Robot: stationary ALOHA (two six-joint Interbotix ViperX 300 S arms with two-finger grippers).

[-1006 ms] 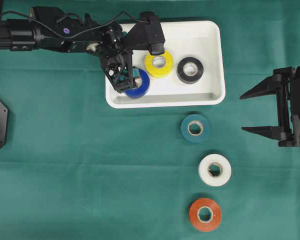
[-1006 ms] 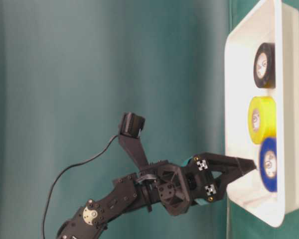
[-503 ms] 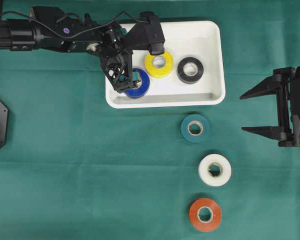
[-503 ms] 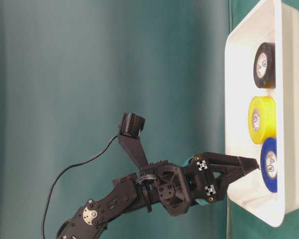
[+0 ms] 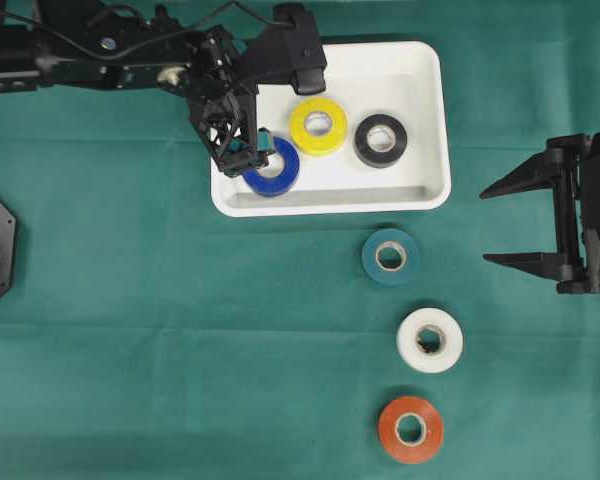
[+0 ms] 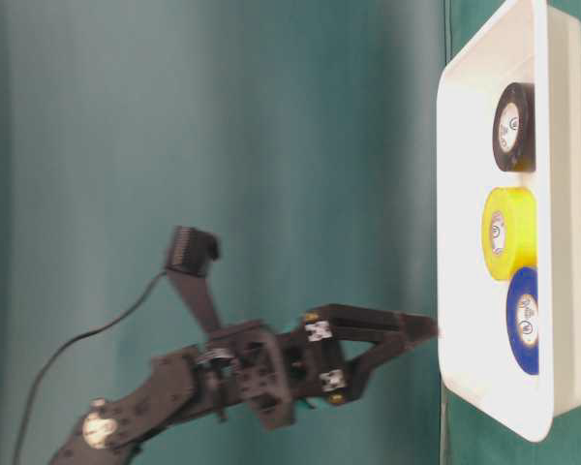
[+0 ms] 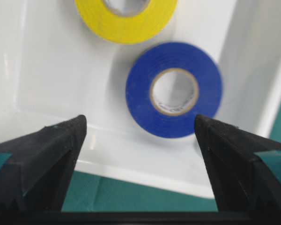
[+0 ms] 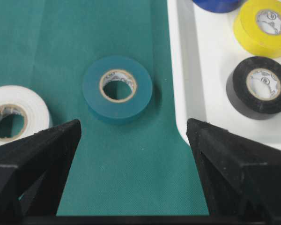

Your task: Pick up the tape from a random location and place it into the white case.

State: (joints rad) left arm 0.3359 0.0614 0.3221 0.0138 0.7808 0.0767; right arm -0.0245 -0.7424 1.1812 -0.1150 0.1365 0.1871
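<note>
The white case [image 5: 420, 192] lies at the top centre and holds a blue tape [image 5: 275, 170], a yellow tape [image 5: 318, 126] and a black tape [image 5: 380, 140], all flat. My left gripper [image 5: 244, 158] hangs open above the case's left end, raised clear of the blue tape [image 7: 174, 90], with nothing between its fingers [image 7: 47, 154]. From table level, the left gripper [image 6: 421, 334] is short of the case [image 6: 465, 194]. My right gripper [image 5: 485, 225] is open and empty at the right, facing a teal tape [image 8: 117, 89] on the cloth.
Outside the case, a teal tape [image 5: 391, 257], a white tape [image 5: 430, 340] and an orange tape [image 5: 410, 429] lie in a line on the green cloth. The left arm's links stretch along the top left edge.
My left gripper has opened wider and lifted up and back from the blue tape, which stays flat in the case. The right arm has not moved.
</note>
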